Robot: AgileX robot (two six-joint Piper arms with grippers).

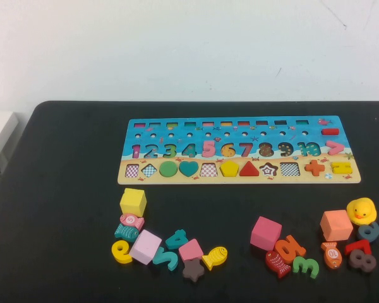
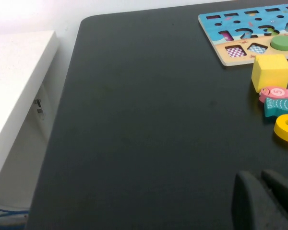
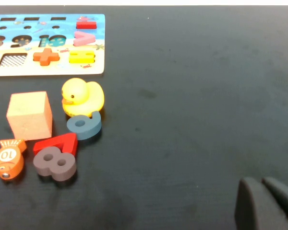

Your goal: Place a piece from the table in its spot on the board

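Observation:
The puzzle board [image 1: 240, 178] lies at the table's far middle, with shapes in some slots; it also shows in the left wrist view [image 2: 228, 60] and the right wrist view [image 3: 48, 71]. Loose pieces lie in two groups in front of it. The left group has a yellow cube [image 1: 133, 202], a brown star [image 1: 192, 270] and a teal 4 [image 1: 175, 238]. The right group has a magenta cube [image 1: 265, 233], a green 3 [image 1: 306, 266] and a grey 8 [image 1: 362, 259]. My left gripper [image 2: 260, 187] is shut and empty over bare table left of the pieces. My right gripper [image 3: 262, 189] is shut and empty right of them. Neither shows in the high view.
A yellow duck [image 1: 361, 210] and a salmon cube [image 1: 336, 225] sit at the right group's far side. A white surface [image 2: 14, 81] adjoins the black table's left edge. Bare black table lies between the two groups.

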